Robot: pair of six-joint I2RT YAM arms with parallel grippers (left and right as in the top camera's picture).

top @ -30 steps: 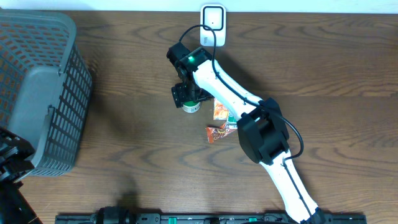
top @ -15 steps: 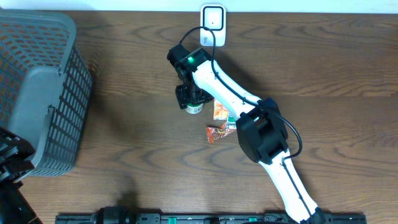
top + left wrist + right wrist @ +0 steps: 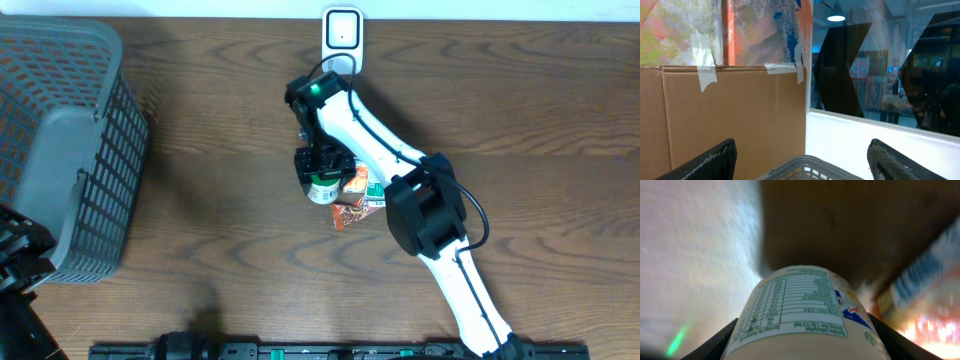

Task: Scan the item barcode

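Observation:
The item is a cream container (image 3: 322, 188) with a green lid and a printed nutrition label (image 3: 805, 310). My right gripper (image 3: 322, 170) is shut on it, and a black finger (image 3: 722, 342) presses each side in the right wrist view. It hangs tilted over the table's middle, right beside the snack packets. The white scanner (image 3: 342, 29) stands at the table's far edge, behind the container. No barcode shows on the side facing the camera. My left gripper (image 3: 802, 150) is open and holds nothing. It stays by the basket at the near left.
A grey plastic basket (image 3: 60, 150) fills the left side, and its rim (image 3: 815, 165) shows between my left fingers. Two orange snack packets (image 3: 350, 205) lie just right of the held container. The right arm (image 3: 430, 215) crosses the table's middle.
My right gripper closed on the container and carried it right and toward the near side, up against the snack packets. The left arm has not moved.

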